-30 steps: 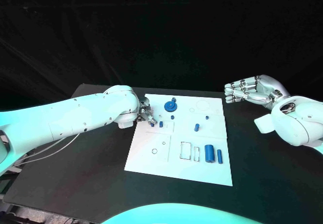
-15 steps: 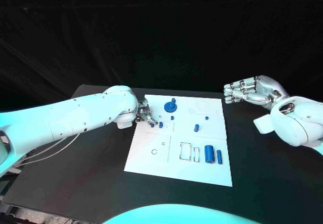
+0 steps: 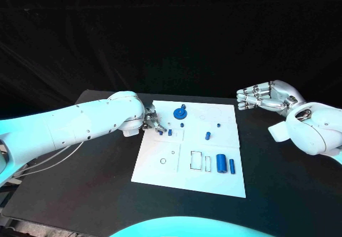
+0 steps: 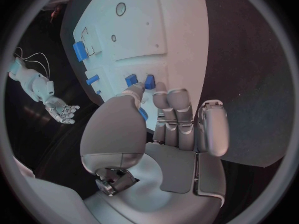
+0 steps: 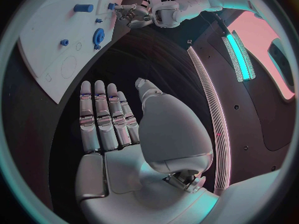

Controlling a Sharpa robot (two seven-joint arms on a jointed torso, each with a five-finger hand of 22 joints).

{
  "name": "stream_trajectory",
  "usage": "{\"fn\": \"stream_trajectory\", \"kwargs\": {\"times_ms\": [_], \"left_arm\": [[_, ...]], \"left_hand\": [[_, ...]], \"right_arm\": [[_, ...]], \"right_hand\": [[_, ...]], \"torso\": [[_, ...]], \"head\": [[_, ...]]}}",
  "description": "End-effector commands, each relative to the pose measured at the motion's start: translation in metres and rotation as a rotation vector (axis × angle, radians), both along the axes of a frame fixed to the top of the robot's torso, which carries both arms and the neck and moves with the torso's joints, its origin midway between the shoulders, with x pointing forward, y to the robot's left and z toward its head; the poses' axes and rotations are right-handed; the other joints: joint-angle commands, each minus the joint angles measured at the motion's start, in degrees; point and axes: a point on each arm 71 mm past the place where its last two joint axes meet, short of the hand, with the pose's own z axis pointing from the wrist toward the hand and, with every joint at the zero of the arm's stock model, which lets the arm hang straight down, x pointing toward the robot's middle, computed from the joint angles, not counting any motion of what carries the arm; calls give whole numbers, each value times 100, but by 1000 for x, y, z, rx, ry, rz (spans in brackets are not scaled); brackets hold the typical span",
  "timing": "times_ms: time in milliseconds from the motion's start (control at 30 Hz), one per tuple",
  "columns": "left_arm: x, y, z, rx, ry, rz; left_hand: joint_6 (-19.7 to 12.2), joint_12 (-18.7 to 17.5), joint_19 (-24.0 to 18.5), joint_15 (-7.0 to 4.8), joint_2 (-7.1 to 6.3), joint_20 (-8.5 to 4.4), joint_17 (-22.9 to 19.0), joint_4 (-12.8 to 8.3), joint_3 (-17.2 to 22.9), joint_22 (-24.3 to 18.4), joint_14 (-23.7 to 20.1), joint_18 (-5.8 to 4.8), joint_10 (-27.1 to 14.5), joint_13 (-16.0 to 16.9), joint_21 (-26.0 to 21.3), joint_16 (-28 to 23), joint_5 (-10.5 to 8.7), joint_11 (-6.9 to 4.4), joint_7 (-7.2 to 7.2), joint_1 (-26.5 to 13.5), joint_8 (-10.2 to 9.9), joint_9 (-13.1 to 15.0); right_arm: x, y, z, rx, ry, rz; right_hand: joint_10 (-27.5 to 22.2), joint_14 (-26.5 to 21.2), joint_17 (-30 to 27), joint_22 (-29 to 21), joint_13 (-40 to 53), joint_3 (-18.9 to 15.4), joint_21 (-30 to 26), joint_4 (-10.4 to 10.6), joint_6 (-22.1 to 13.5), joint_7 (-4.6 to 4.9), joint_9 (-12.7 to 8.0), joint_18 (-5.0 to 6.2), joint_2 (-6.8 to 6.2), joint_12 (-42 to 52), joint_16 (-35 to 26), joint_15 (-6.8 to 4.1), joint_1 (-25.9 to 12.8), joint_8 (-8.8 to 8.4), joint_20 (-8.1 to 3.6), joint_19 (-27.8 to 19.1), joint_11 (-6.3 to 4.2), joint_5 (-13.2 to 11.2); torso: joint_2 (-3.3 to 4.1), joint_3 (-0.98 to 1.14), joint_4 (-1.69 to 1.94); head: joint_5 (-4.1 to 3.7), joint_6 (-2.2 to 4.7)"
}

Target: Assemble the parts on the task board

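The left hand [image 3: 151, 122] sits low at the left edge of the task board [image 3: 160, 170]. Its fingers [image 4: 176, 100] are bent, and their tips reach two small blue pegs [image 4: 139, 80] just past them. Whether it pinches one cannot be told. If the fingers push sideways, a peg could tip over or roll off onto the counter [image 3: 85, 187]. Farther from this hand stands a blue gear [image 3: 180, 113]; a bump could knock it. Well apart across the board, the right hand [image 3: 262, 97] hangs in the air with nothing in it, fingers curled.
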Motion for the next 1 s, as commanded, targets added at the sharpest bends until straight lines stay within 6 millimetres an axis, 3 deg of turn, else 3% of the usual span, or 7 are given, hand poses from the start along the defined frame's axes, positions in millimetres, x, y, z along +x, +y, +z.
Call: {"fn": "stream_trajectory", "kwargs": {"times_ms": [33, 633, 800, 833, 867, 900, 1000], "left_arm": [[2, 0, 2, -72, -38, 51], [9, 6, 12, -255, -183, 155], [10, -3, 22, -375, -289, 64], [10, -7, 25, -403, -321, 30], [10, -10, 28, -426, -356, -5], [9, -14, 31, -442, -394, -45], [6, -27, 39, -449, -513, -181]], "left_hand": [[-5, -28, -16, -21, 44, 3, 3, 17, -154, 75, 2, -75, -48, -28, -28, 6, -14, 10, 36, -125, -46, 5], [-128, -487, -196, 18, 274, 22, -13, -3, -623, -272, -3, 2, -346, -587, -246, -8, 14, 64, 94, -292, -188, -1], [-596, -1159, -885, 164, 289, 95, -598, -208, -492, -1475, -333, 249, -1023, -1227, -1040, -574, 24, 245, 308, 682, -415, -95], [-738, -1290, -1285, 226, 321, 123, 684, -300, -375, -2088, 17, 375, -1253, -1300, -1494, 579, 17, 309, 401, 999, -477, -145], [-836, -1427, -1757, 244, 322, 163, 795, -443, -236, -2814, -18, 505, -1471, -1371, -2028, 700, 48, 353, 428, 1321, -537, -195], [-917, -1575, -2211, 297, 309, 207, 392, -545, -109, -3448, -273, 608, -1676, -1455, -2540, 360, 62, 414, 507, 1561, -612, -266], [-990, -2087, -2653, 510, 151, 393, -811, -713, 232, -3866, -1371, 611, -2120, -1842, -3196, -796, 27, 679, 706, 1991, -898, -605]], "right_arm": [[-1, 2, 0, -9, -10, 20], [0, 1, -1, -14, -11, 18], [0, 1, -1, -20, -15, 20], [0, 1, -1, -22, -16, 21], [0, 1, -1, -23, -17, 21], [0, 1, -1, -24, -19, 21], [-1, 1, -1, -29, -23, 22]], "right_hand": [[-39, -6, -8, -11, -6, -47, -11, -2, 22, 6, 6, 85, -15, 41, -7, -12, -53, 12, -13, -39, 10, 40], [-42, -8, -10, -15, -6, -49, -13, -2, 21, 8, 6, 85, -11, 44, -6, -10, -53, 11, -12, -45, 11, 43], [-44, -8, -12, -19, -6, -46, -14, -6, 22, 8, 6, 86, -3, 48, -5, -10, -46, 12, -10, -49, 11, 49], [-44, -8, -12, -19, -6, -46, -14, -6, 22, 8, 6, 86, -3, 48, -5, -10, -46, 12, -10, -49, 11, 49], [-45, -8, -13, -20, -6, -45, -14, -9, 22, 7, 7, 86, -1, 50, -4, -10, -42, 12, -10, -50, 11, 51], [-47, -7, -14, -22, -6, -43, -14, -13, 23, 7, 7, 87, 4, 53, -3, -10, -36, 12, -9, -52, 10, 55], [-51, -6, -17, -27, -6, -37, -13, -25, 24, 3, 7, 88, 12, 60, -2, -10, -17, 13, -8, -55, 8, 64]], "torso": [[-1, 2, 6], [0, 1, 1], [1, 3, -4], [3, 5, -1], [3, 4, 2], [4, 3, 6], [3, -4, 18]], "head": [[-6, -2], [-26, 11], [-50, 26], [-66, 30], [-81, 44], [-97, 63], [-123, 79]]}}
